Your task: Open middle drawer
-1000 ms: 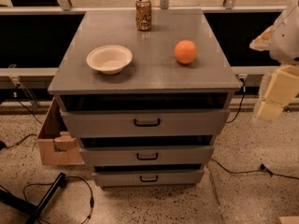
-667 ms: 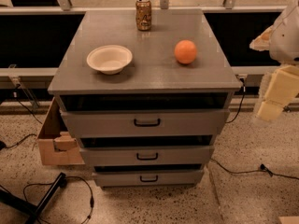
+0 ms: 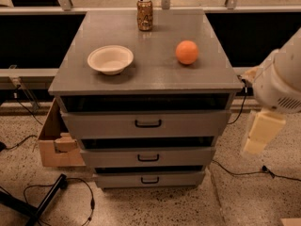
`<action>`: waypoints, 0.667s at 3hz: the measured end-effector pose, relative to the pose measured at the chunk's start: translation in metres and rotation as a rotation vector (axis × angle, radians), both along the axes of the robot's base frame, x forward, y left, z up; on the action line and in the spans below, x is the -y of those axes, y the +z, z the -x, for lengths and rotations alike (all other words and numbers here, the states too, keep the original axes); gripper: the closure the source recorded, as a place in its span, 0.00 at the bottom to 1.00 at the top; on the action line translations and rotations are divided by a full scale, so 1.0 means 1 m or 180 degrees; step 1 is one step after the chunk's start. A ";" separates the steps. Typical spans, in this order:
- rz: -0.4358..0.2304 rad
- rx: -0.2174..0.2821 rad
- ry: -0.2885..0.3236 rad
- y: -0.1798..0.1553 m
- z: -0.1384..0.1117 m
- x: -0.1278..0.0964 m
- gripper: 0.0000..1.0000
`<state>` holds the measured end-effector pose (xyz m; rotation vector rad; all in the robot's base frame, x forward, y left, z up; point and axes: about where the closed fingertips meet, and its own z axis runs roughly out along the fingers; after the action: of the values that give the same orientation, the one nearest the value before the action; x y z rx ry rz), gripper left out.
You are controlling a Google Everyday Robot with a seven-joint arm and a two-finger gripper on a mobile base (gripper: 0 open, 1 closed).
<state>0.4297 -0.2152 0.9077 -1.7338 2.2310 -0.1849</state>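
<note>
While three flat grey drawers, each with one small black handle, stack below the tabletop (image 3: 150, 74), the middle drawer (image 3: 188, 157) sits between the others. One round white bowl (image 3: 110, 59) lies near the left edge, one smooth orange (image 3: 187, 52) near the right and one metal can (image 3: 145, 14) at the back. Beyond the right edge hangs the blocky cream gripper (image 3: 256, 138), clear of the drawers; it is open.

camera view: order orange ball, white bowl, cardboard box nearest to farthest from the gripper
The gripper hangs right of the grey cabinet.
1. Round orange ball, on top, right side.
2. White shallow bowl, on top, left side.
3. Brown cardboard box, floor, far left.
</note>
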 end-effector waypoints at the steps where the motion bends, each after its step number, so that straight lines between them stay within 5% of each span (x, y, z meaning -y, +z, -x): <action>1: 0.0328 0.0212 0.0108 -0.039 0.009 -0.001 0.00; 2: 0.0594 0.0322 0.0200 -0.099 0.009 -0.005 0.00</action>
<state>0.4203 -0.2100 0.8086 -1.8413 2.1427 -0.4695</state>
